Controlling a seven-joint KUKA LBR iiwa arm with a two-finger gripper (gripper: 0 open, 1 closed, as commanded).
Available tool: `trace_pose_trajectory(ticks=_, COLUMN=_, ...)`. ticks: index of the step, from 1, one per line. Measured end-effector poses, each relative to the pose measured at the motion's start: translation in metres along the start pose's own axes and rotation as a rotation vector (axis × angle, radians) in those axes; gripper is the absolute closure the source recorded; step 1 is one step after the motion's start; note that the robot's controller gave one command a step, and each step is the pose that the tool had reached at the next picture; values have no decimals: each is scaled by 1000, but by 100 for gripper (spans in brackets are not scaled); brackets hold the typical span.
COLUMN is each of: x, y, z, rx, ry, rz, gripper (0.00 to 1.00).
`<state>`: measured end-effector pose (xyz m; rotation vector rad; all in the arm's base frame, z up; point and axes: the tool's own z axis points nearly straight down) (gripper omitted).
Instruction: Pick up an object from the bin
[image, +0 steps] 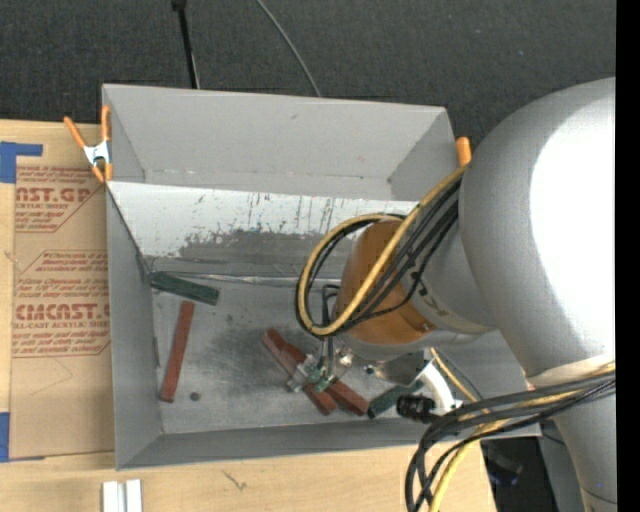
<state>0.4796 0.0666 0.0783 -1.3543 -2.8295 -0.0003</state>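
Red-brown flat wooden sticks (281, 349), small heap, front-centre of grey metal bin (238, 388), right under my gripper (319, 378). Long axis approx upper-left to lower-right. Jaw gap: can't tell, too cluttered.

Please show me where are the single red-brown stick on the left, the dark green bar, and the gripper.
Red-brown stick (178, 350): camera view, middle of its length.
Dark green bar (184, 289): camera view, middle of its top face.
Gripper (318, 379): camera view, its lower tip.
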Motion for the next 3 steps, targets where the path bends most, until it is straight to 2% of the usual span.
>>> trace_pose_trajectory(ticks=3, x=0, y=0, z=-10, rx=0, ry=-3, rz=0, gripper=100)
